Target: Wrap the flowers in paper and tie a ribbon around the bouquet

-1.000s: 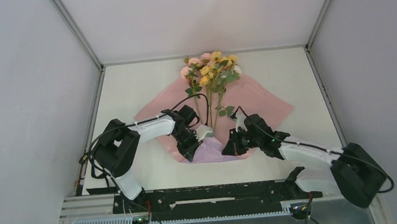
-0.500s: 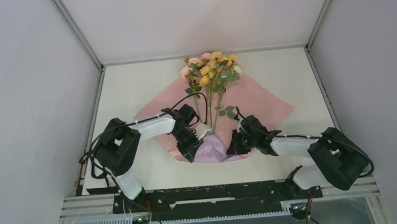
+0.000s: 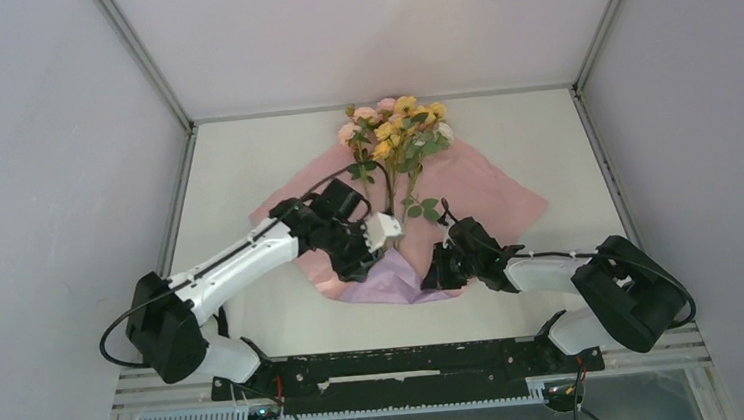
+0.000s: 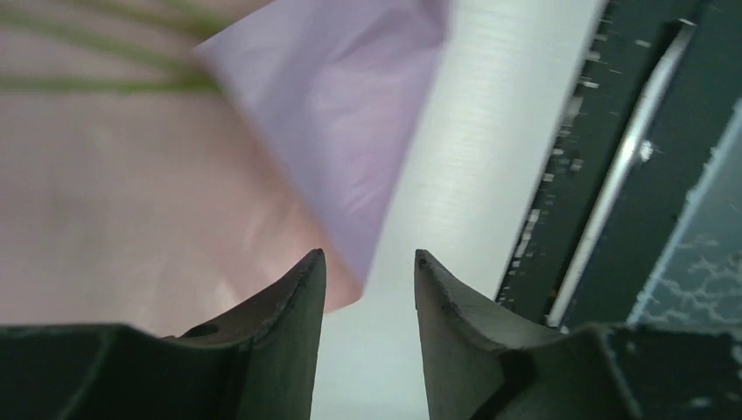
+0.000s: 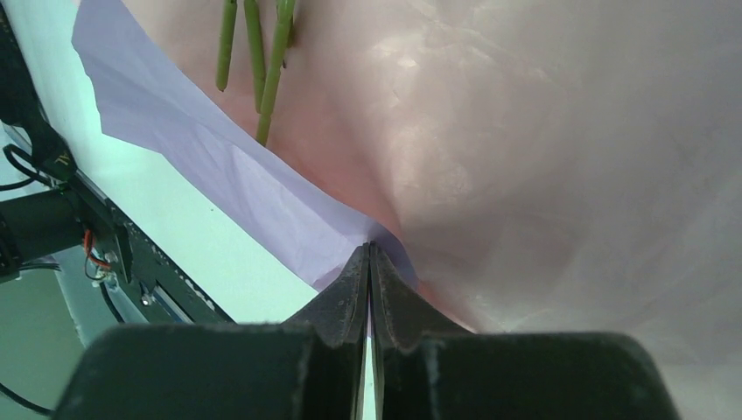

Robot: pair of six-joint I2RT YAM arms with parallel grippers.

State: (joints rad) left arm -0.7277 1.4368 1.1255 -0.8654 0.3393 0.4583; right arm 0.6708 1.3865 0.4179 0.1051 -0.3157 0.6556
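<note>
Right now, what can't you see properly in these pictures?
- Ribbon: not in any view.
- Flowers, top view: the stem ends are too thin to make out beside the left gripper.
- Right wrist view: the blooms are cut off by the top edge, so only stem ends show.
- Left wrist view: the stems are blurred, at the top edge.
- Right gripper, top view: its own wrist hides the fingertips.

**Left grip let go, both arms reposed**

Opened the left gripper (image 4: 367, 256) off the folded near corner of the paper (image 3: 394, 280), with nothing left between the fingers. Swung the left arm's elbow out leftward and nearer the front edge, wrist carried slightly toward the flowers (image 3: 397, 133). Drew the right arm's elbow in closer behind the right gripper (image 5: 368, 248).
</note>
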